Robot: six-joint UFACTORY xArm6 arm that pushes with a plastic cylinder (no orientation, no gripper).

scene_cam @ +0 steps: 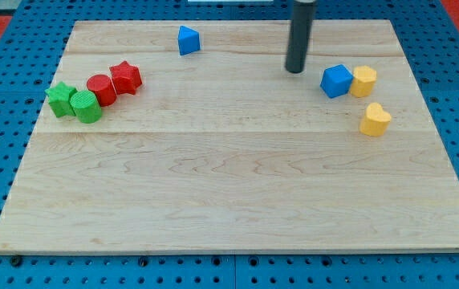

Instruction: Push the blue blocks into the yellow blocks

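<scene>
A blue cube (336, 81) sits at the view's right, touching a yellow hexagonal block (363, 81) on its right side. A yellow heart-shaped block (375, 120) lies just below them, apart. A blue triangular block (188, 40) lies alone near the view's top, left of centre. My tip (295, 70) rests on the board just left of and slightly above the blue cube, a small gap away, and far to the right of the blue triangular block.
At the view's left is a cluster: a red star (125, 77), a red cylinder (100, 89), a green cylinder (86, 107) and a green star (60, 99). The wooden board (237, 185) lies on a blue pegboard surface.
</scene>
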